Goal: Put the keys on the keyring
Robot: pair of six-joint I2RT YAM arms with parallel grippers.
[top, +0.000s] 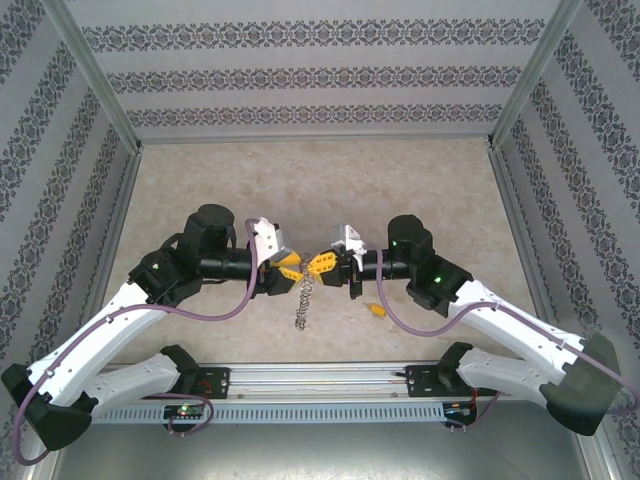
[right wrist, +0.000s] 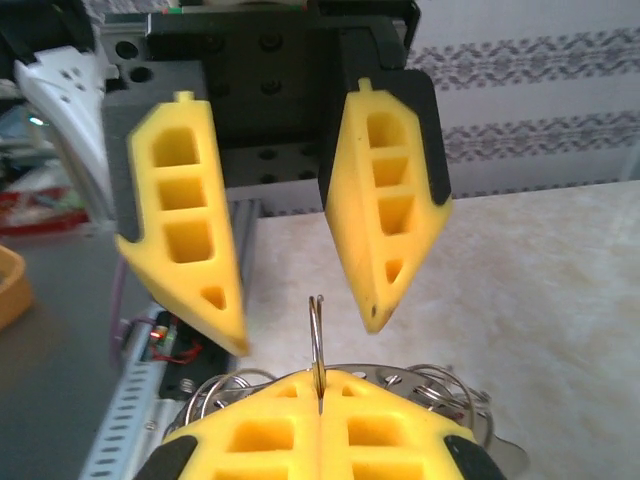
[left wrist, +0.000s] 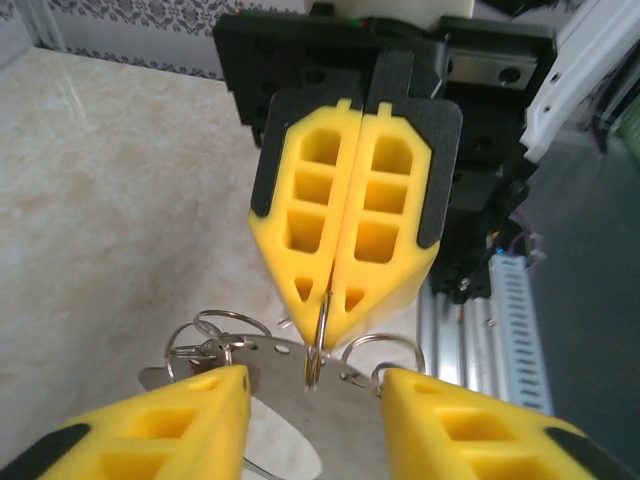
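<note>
Right tool (right wrist: 318, 388) sits closest to its own wrist cam. Its pads are squeezed together on one thin wire loop of the keyring (right wrist: 317, 325), which stands upright and edge-on. The left tool (right wrist: 305, 330) faces it with its fingers spread apart, gripping nothing. The loop lines up with that gap, but can't tell if it's actually inside.

Count: two tools, one keyring (with several more small loops around a metal plate), one key.

From above, the keyring's chain runs from the tools straight toward the near rail (top: 320, 375). The key (top: 375, 310) lies on the worktop (top: 300, 180) just right of the chain, long axis diagonal. It's too small to tell which end is which.

The far half of the worktop is bare up to the back wall. The near side is tighter, with both arms and the rail.
</note>
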